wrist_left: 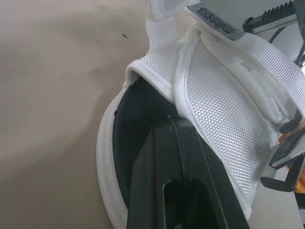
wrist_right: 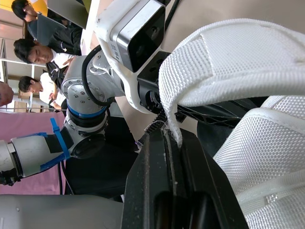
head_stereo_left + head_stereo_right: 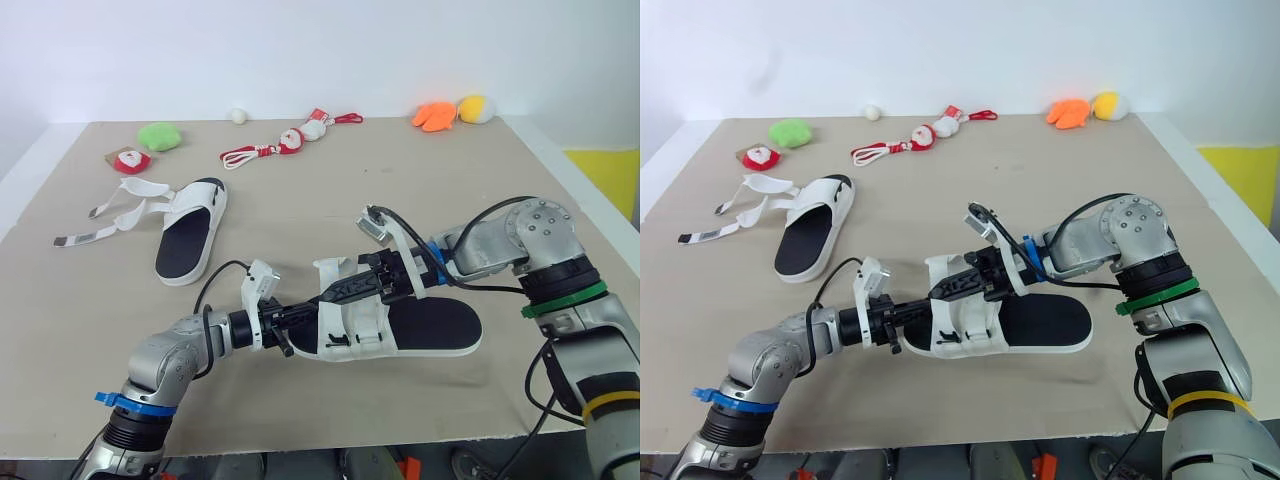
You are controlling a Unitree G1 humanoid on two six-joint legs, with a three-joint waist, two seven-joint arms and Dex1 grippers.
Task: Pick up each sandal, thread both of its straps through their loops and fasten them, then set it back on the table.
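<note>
A white sandal (image 3: 430, 325) with a black footbed lies on the table near the front edge, toe toward my left. My left gripper (image 3: 316, 309) is shut, and its fingers (image 1: 162, 157) rest on the footbed at the toe opening, in front of the mesh upper (image 1: 224, 114). Coming from the heel side, my right gripper (image 3: 331, 293) is shut on the edge of a white strap (image 2: 228, 62) above the upper. The second sandal (image 3: 190, 235) lies at the far left with both straps (image 3: 110, 215) unfastened and spread on the table.
Soft toys line the far edge: a green one (image 3: 158, 135), Santa figures on cords (image 3: 290, 140), an orange and a yellow one (image 3: 450, 112). A small red and white pouch (image 3: 130, 160) lies near the far sandal. Several people (image 2: 28, 47) sit beyond my left arm.
</note>
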